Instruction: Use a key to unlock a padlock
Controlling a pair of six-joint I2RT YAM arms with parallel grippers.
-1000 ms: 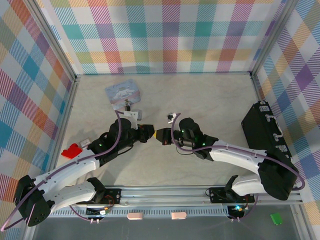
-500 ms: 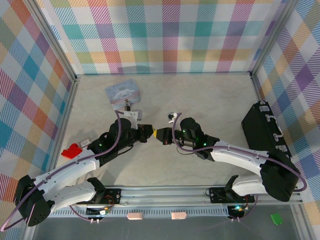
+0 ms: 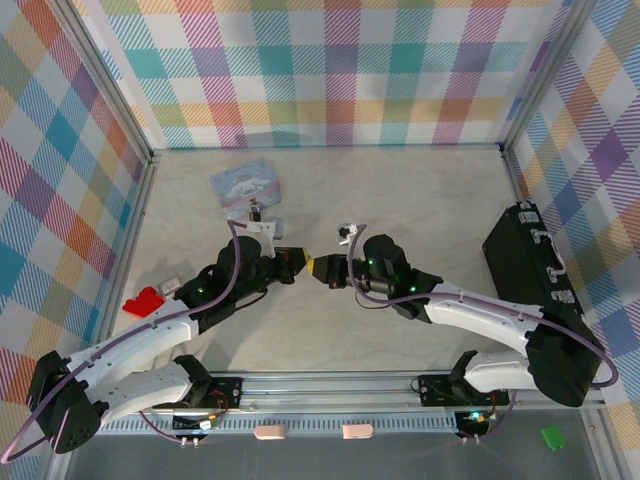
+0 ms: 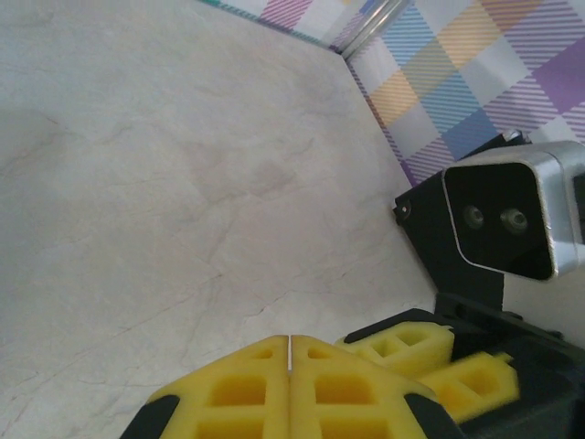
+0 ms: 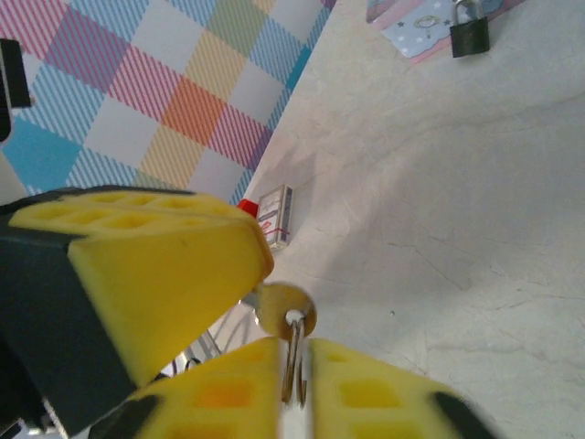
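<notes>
Because the key (image 5: 285,313) hangs between the 2 arms for a handover, the left gripper (image 4: 290,346) is closed tight, apparently on its blade. The right gripper (image 5: 294,352) stands slightly parted around the ring. The padlock (image 5: 470,32) waits far off, at the tin box (image 3: 244,186).

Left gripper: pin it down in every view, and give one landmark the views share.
Top external: left gripper, just left of the picture's centre.
Left wrist: left gripper, bottom edge, yellow fingers shut.
Right wrist: left gripper, big yellow block left of centre, key at its tip.
Shared landmark: right gripper, facing it tip to tip.
</notes>
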